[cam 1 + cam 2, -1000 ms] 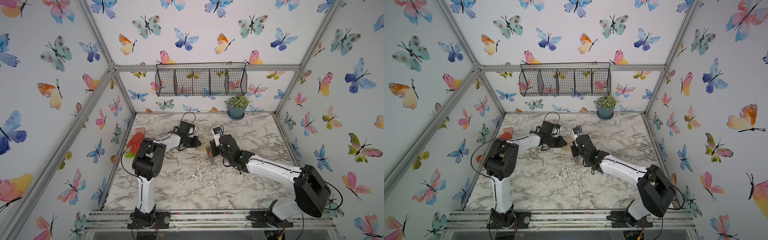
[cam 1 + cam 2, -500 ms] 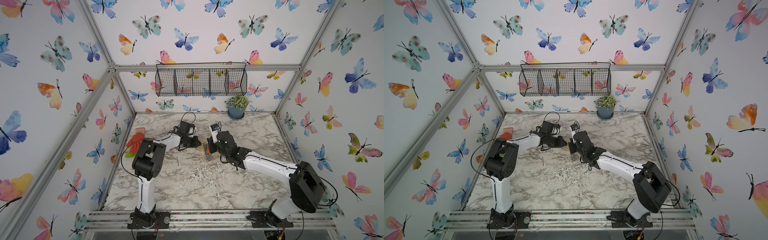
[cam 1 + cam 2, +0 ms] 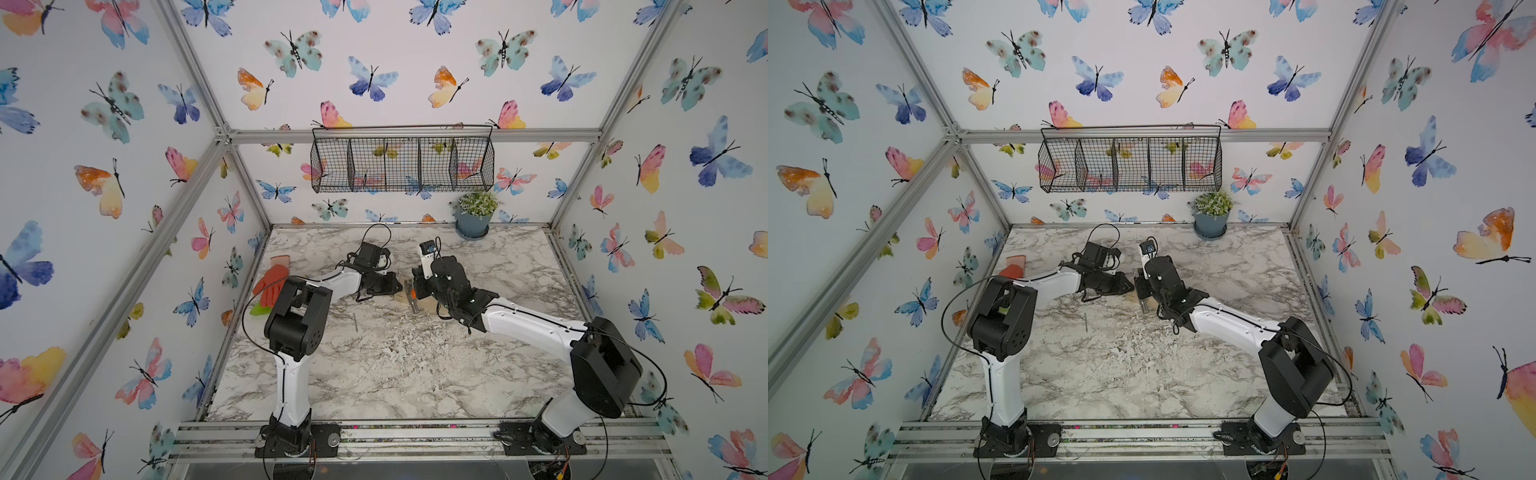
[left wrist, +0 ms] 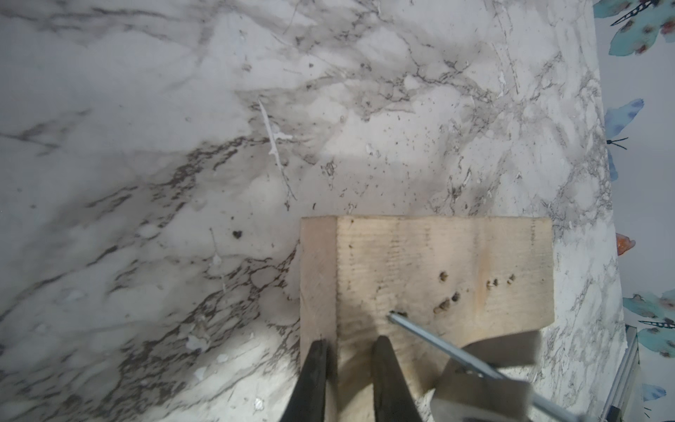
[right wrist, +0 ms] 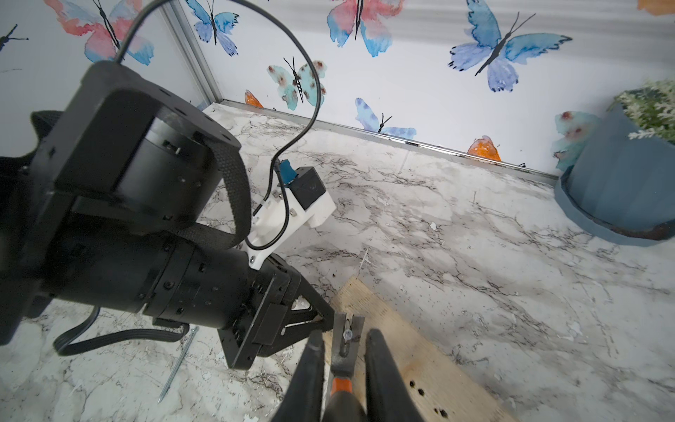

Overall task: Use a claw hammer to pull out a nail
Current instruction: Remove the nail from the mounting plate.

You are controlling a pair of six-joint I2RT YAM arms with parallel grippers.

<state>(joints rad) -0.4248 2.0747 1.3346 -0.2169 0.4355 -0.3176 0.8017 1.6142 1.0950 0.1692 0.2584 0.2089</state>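
Observation:
A pale wooden block (image 4: 438, 263) lies on the marble table, and my left gripper (image 4: 350, 340) is shut on its near edge. From a hole in the block the nail (image 4: 431, 338) leans out at a slant. The claw hammer (image 5: 346, 360) has a steel head, an orange neck and a black handle. My right gripper (image 5: 345, 332) is shut on that handle just behind the neck. The nail's head (image 5: 347, 333) sits in the claw slot. In both top views the two grippers meet over the block (image 3: 401, 297) (image 3: 1133, 297) mid-table.
A loose nail (image 3: 355, 322) (image 5: 179, 361) lies on the table in front of the left arm. An orange glove (image 3: 272, 282) lies by the left wall. A blue plant pot (image 3: 473, 224) stands at the back right, and a wire basket (image 3: 401, 160) hangs on the back wall.
My right arm has swung the hammer a little to the left and toward the back over the block. The left gripper has stayed on the block.

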